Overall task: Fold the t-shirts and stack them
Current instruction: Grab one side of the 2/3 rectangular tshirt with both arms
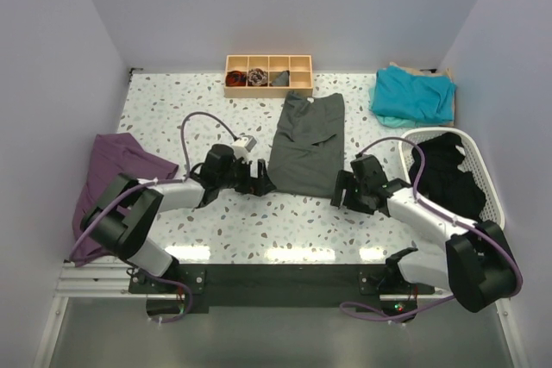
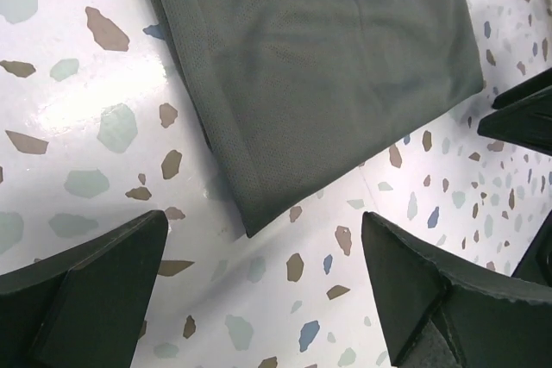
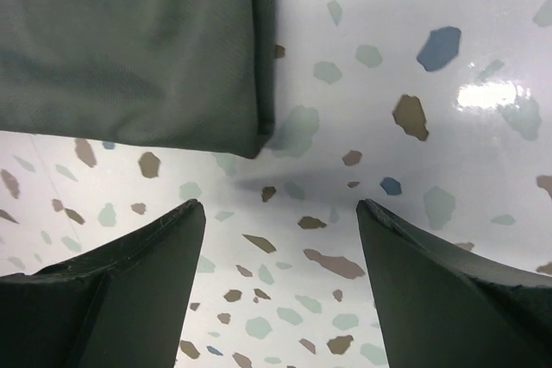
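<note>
Nothing to read anywhere. The charcoal t-shirt mid-bench is plain cloth in all three views. The teal t-shirt at the far right corner of the bench shows no readable print. The wooden tray at the far edge carries no legible marking.

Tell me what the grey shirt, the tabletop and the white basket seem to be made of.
Grey shirt: fine knit fabric, matte; a tiny mesh weave shows close up. Tabletop: terrazzo-look speckled surface, glossy; light glares off it, stone or laminate unclear. White basket: probably plastic, with a perforated wall.
</note>
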`<move>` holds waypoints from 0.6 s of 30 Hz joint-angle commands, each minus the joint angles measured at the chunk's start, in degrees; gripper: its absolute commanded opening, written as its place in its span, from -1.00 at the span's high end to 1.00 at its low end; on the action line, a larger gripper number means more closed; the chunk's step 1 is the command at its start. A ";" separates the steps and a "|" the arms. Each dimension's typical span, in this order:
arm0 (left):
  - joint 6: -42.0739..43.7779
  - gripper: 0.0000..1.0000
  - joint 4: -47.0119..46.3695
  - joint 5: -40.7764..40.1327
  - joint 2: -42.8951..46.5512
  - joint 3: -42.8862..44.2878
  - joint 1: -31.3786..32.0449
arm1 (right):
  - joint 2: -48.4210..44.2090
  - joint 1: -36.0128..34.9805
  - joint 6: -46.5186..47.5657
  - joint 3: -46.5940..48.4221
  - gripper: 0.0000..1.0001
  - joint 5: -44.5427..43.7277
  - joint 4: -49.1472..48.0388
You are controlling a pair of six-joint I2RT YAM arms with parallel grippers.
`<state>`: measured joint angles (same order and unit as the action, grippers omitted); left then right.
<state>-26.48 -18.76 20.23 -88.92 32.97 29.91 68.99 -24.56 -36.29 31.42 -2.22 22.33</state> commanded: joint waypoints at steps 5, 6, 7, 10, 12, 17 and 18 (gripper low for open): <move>-4.45 -0.61 -14.53 12.28 -8.71 -1.94 -1.43 | 6.23 1.00 -3.78 -2.15 -0.52 3.35 -11.50; -6.20 -0.52 -16.29 13.77 -9.85 -2.12 -1.43 | 7.20 1.18 -3.87 -1.63 -0.52 3.80 -11.86; -7.09 -0.34 -19.00 15.79 -11.78 -2.56 -1.43 | 8.95 1.18 -3.96 -1.45 -0.51 4.50 -12.48; -9.11 -0.07 -22.19 17.56 -13.99 -3.44 -1.43 | 10.37 1.26 -4.40 -1.10 -0.48 5.47 -13.97; -9.03 0.05 -22.37 17.39 -14.69 -3.44 -1.43 | 11.60 1.27 -4.31 -0.92 -0.40 5.91 -15.03; -9.12 0.77 -22.46 17.48 -16.89 -2.03 -1.43 | 15.12 1.26 -3.52 -0.39 0.44 8.45 -16.78; -9.03 0.91 -22.28 17.48 -16.98 -1.86 -1.43 | 15.38 1.27 -3.52 -0.57 0.73 8.63 -16.88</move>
<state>-35.35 -41.10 36.23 -104.14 31.05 28.53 80.68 -23.07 -39.88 32.75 4.12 2.63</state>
